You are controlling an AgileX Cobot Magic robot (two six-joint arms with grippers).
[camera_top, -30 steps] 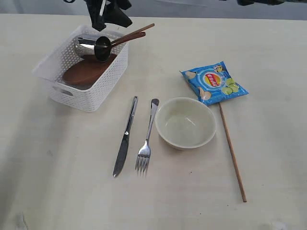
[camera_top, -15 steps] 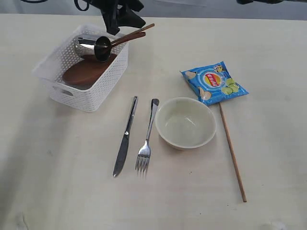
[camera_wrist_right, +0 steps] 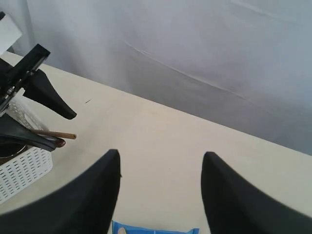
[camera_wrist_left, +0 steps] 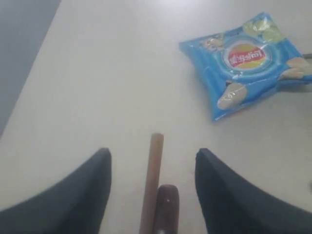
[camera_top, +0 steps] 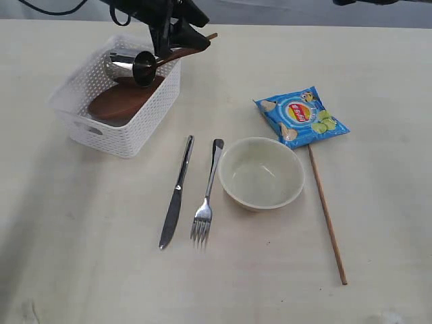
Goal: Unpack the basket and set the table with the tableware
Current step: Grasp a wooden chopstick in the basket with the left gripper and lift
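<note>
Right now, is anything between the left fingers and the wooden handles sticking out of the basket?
Nothing visible. The left fingers stand open on either side of the chopstick and the spoon handle, with only table showing in the gaps. The chip bag lies farther off, apart.

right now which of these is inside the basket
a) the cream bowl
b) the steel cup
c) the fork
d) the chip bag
b, the steel cup lies on its side inside the basket, while the fork, the bowl and the chip bag all sit out on the table.
</note>
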